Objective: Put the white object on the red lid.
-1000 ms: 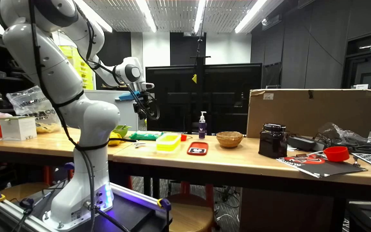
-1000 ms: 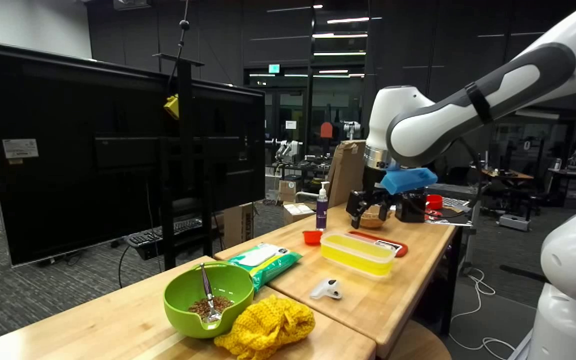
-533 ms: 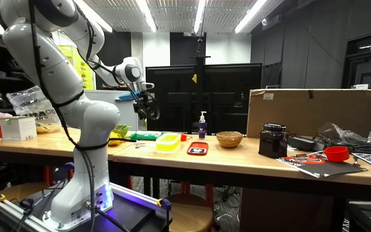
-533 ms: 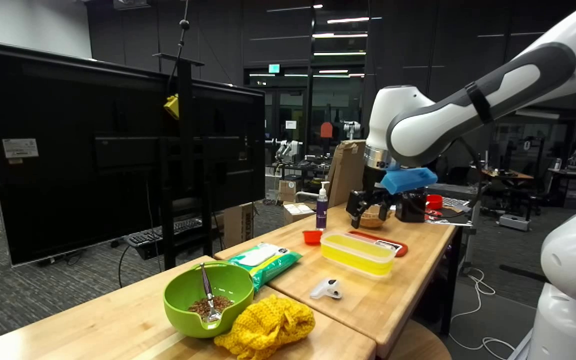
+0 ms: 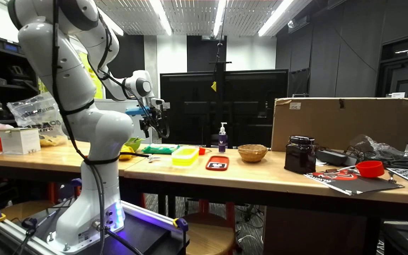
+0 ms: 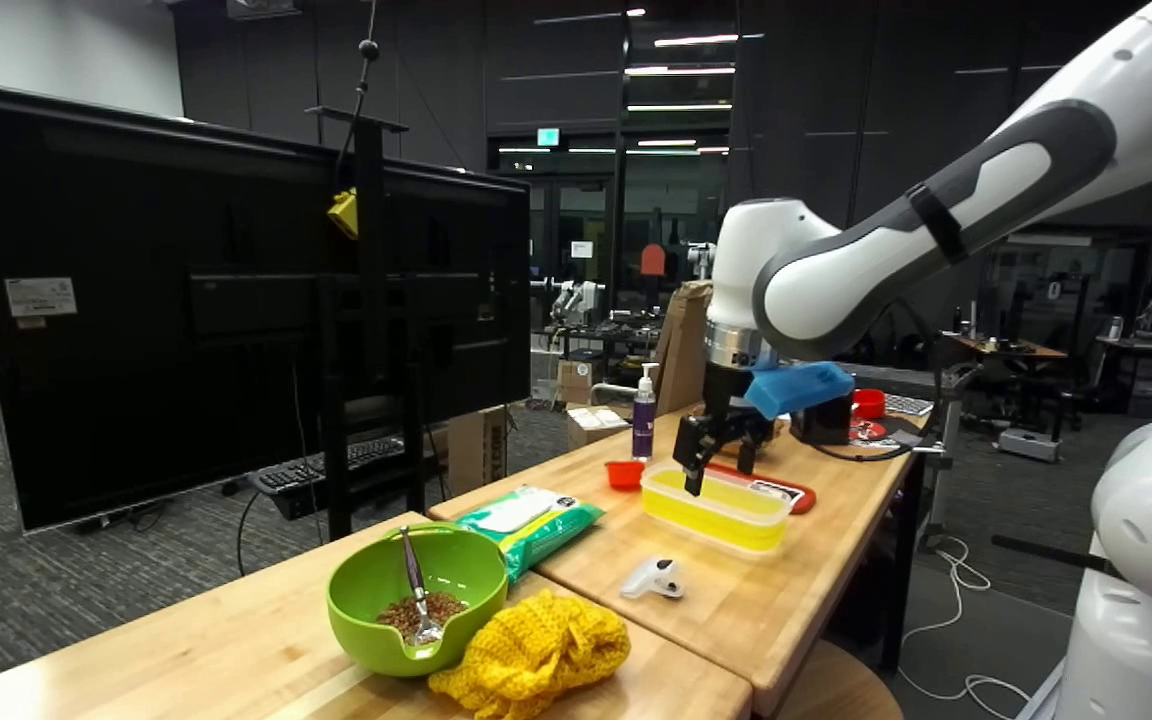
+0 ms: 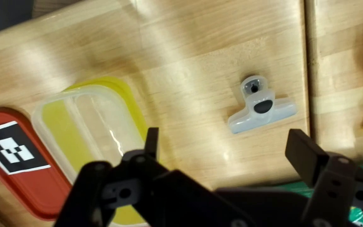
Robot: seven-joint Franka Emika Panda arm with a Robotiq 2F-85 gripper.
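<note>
The white object is a translucent white clip with a black oval spot. It lies on the table in the wrist view [image 7: 262,110] and in both exterior views [image 5: 151,159] [image 6: 653,579]. The red lid [image 7: 39,192] is flat, with rounded corners and a black-and-white patch. It lies beyond the yellow container in an exterior view [image 6: 804,501] and also shows in an exterior view [image 5: 218,159]. My gripper [image 7: 225,138] is open and empty. It hangs above the table near the yellow container [image 6: 720,470], with the clip ahead of its fingers in the wrist view.
The yellow container [image 6: 716,520] stands between clip and lid. A green wipes pack [image 6: 536,535], a red cup [image 6: 625,475], a pump bottle [image 6: 644,420] and a wicker bowl [image 5: 252,153] are around. A green bowl [image 6: 356,610] and yellow cloth [image 6: 541,650] are near the clip.
After standing still between the two earlier moments, my arm has moved down and towards the clip's side of the table. The clip and the lid have not moved.
</note>
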